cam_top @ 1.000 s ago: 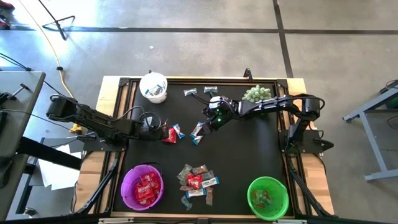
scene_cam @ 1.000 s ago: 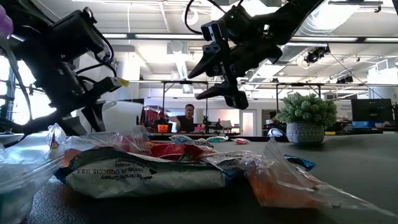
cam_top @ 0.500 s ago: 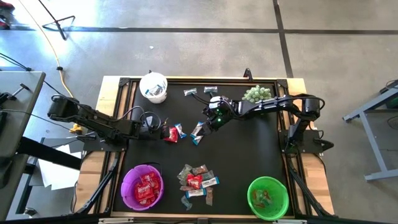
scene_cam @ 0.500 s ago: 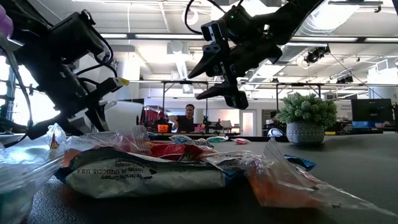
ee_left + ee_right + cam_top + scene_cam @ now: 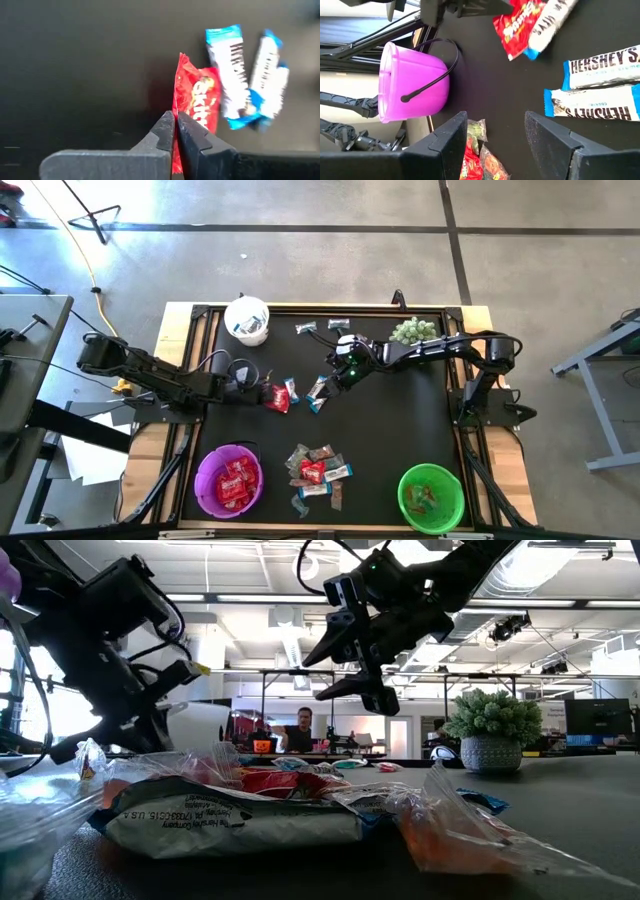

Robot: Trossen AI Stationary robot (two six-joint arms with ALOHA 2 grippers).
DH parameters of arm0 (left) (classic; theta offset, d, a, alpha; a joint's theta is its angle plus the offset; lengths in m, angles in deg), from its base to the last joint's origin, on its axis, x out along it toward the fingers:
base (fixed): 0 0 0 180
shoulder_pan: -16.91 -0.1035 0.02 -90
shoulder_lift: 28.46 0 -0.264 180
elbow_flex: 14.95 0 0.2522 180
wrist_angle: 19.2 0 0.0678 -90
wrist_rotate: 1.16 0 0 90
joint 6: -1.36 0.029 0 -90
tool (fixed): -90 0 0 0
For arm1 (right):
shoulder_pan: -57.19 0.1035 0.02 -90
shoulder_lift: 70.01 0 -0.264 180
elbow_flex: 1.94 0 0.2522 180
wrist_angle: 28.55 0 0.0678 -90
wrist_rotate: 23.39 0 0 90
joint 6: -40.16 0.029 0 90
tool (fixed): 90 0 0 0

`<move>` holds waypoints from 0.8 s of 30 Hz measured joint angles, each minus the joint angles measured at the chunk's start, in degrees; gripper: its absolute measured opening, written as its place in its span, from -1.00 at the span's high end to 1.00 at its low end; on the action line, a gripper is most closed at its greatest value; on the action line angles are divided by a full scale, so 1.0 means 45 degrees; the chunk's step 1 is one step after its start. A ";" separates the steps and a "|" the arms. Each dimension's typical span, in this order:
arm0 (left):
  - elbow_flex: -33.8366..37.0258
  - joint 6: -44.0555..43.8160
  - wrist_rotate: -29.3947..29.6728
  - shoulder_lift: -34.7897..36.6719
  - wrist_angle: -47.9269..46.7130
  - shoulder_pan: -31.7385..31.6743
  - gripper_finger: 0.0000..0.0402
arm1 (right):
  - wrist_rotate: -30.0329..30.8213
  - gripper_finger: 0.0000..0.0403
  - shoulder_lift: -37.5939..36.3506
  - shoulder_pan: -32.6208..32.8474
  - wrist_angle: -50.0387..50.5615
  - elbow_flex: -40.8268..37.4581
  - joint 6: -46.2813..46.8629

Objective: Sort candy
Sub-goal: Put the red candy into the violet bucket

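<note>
My left gripper [image 5: 263,394] is at the mat's left and shut on a shiny red candy packet [image 5: 196,100]. A blue-and-white bar [image 5: 291,391] lies right beside that packet. My right gripper [image 5: 495,145] hangs open above the mat's middle [image 5: 341,374], over two blue-and-white bars [image 5: 600,65], and touches nothing. A heap of mixed candy [image 5: 316,470] lies near the front edge. The purple bowl [image 5: 229,481] holds red packets, and the green bowl [image 5: 431,498] holds some candy. My left gripper pinches the red packet's near edge [image 5: 176,114] between its two fingers, whose tips [image 5: 166,129] meet on it. The fingers slant down from the table's left side. The rest of the packet reaches away from them, low over the mat beside the blue-and-white bar.
A white bowl [image 5: 247,320] stands at the far left. The spiky green plant [image 5: 412,330] stands at the far edge beside the right arm. Two small candies [image 5: 306,328] lie near the far edge. Bare mat lies between the heap and the green bowl.
My left gripper has shut on the red packet's edge and tipped a little, staying in place. The right arm has kept still.
</note>
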 joint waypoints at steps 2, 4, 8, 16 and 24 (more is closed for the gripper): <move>0.0000 0.0122 -0.0166 0.0010 0.0620 0.0003 1.00 | 0.0000 0.03 0.0000 0.0000 0.0031 0.0000 0.0000; -0.0002 0.0130 -0.0215 0.0017 0.1130 0.0007 1.00 | 0.0000 0.03 0.0000 0.0000 0.0097 0.0000 0.0000; -0.0005 0.0137 -0.0220 0.0247 0.1531 0.0119 1.00 | 0.0000 0.03 0.0000 0.0000 0.0138 0.0000 -0.0005; -0.0053 0.0602 -0.0227 0.1964 0.1780 0.0669 1.00 | 0.0005 0.03 0.0000 0.0000 0.0212 0.0000 -0.0115; -0.0174 0.0565 -0.0660 0.5686 0.1392 0.2085 1.00 | -0.0023 0.03 0.0000 0.0000 0.0577 0.0000 -0.0317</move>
